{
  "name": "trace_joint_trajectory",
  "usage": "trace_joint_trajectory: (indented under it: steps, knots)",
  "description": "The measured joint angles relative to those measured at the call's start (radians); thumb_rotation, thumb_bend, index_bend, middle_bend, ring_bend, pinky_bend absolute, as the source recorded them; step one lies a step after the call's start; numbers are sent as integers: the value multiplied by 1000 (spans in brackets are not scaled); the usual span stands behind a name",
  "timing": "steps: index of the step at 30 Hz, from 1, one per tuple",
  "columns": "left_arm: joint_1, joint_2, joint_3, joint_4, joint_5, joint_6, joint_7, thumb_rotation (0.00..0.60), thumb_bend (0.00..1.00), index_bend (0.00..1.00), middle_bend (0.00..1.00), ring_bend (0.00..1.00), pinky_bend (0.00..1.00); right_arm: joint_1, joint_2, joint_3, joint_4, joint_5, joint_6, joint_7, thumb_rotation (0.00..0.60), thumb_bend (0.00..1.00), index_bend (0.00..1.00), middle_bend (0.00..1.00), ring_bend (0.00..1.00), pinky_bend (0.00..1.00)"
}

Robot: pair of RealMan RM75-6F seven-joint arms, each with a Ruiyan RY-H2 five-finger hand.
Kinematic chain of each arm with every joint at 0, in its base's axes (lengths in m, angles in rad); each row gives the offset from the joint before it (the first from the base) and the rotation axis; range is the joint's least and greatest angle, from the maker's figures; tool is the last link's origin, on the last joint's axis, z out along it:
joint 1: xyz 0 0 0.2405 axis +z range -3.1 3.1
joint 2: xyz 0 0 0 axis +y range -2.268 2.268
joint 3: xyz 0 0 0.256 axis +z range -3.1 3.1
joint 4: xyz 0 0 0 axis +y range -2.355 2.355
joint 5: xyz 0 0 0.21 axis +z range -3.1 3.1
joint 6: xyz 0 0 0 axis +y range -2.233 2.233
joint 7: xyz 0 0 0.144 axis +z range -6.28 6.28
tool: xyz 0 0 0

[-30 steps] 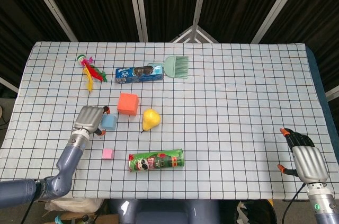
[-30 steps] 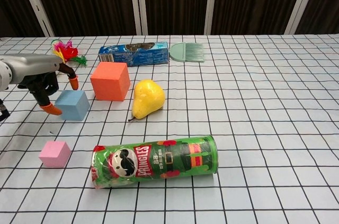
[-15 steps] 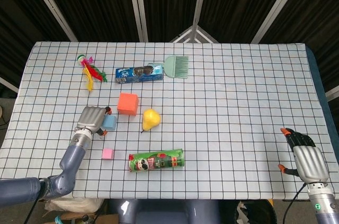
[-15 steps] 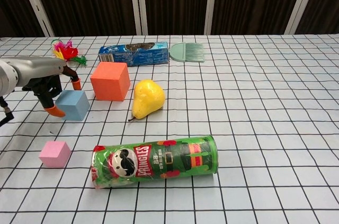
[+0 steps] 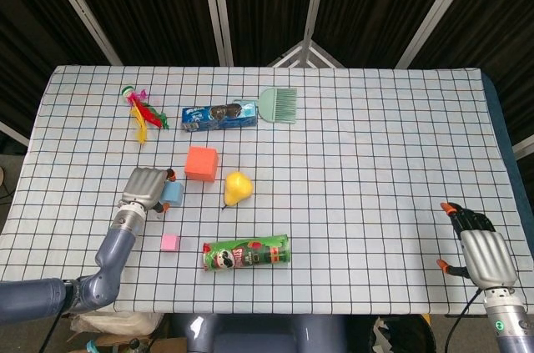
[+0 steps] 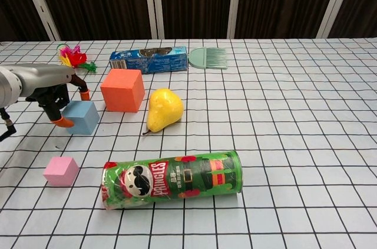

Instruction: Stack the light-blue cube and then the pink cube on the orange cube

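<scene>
Left hand: the left hand [image 6: 50,84] sits at the left side of the surface, its orange-tipped fingers [image 6: 63,122] curled around the light-blue cube from the left, with one tip at the cube's near-left edge and another at its far edge; seen from above, the hand [image 5: 143,188] covers the cube's left part
Light-blue cube: the light-blue cube [image 6: 83,116] rests on the surface, just left of and slightly nearer than the orange cube, not lifted
Orange cube: the orange cube [image 6: 122,90] stands on the surface left of centre, with nothing on top of it
Pink cube: the pink cube [image 6: 60,171] lies alone on the near left, well apart from the hand, just left of the can
Right hand: the right hand [image 5: 480,245] shows only in the head view, at the near right edge of the surface, back upward, holding nothing, fingers [image 5: 458,213] slightly apart
Surface: a white cloth with a black grid [image 6: 294,143] covers it
Pear: a yellow pear [image 6: 162,110] lies just right of the orange cube
Can: a green crisp can [image 6: 172,179] lies on its side near the front
Far items: a blue snack packet [image 6: 149,59], a pale green brush [image 6: 208,57] to its right, and a bright feathered toy [image 6: 72,57] at far left
</scene>
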State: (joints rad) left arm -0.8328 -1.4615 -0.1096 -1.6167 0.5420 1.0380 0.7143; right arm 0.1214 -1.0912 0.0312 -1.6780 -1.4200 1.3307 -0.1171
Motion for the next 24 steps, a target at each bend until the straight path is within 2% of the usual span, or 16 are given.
trace_joint_trajectory:
  steps: [15,24]
  knots:
    - [-6,-4,3,-1,-2,5,-4,600,299,337,849,785,850,0,6,-1,-8,5,-4,1,600,173,114,135,154,163]
    - [-10,-10,5,-1,-6,17,4,600,336,338,849,785,851,2,5,-2,-6,3,-6,4,600,173,114,135,153,163]
